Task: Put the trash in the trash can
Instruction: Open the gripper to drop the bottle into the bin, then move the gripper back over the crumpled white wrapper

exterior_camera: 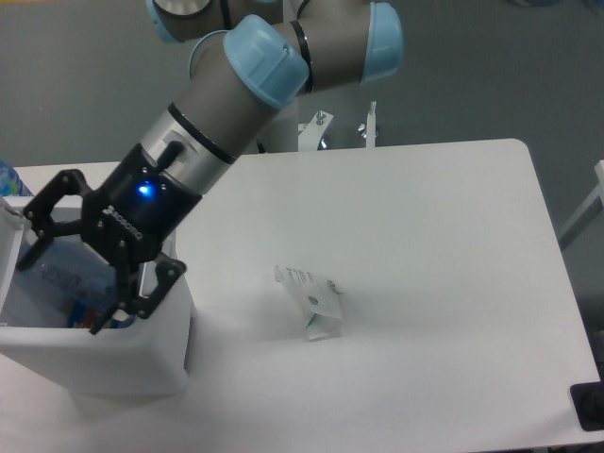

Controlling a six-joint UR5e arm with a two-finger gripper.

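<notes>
The white trash can (104,357) stands at the table's front left corner. Inside it lies the crushed clear plastic bottle (58,276), a separate coloured wrapper showing low in the bin. My gripper (64,291) hangs over the bin's opening with its fingers (142,294) spread open, and the bottle sits below and between them, no longer clamped. The crumpled clear plastic wrapper with dark print (312,300) lies on the table to the right of the bin, well apart from the gripper.
The arm slants from the top centre down to the bin. Metal brackets (321,130) stand at the table's back edge. A blue-white object (6,179) shows at the far left edge, and a black object (590,408) at the bottom right corner.
</notes>
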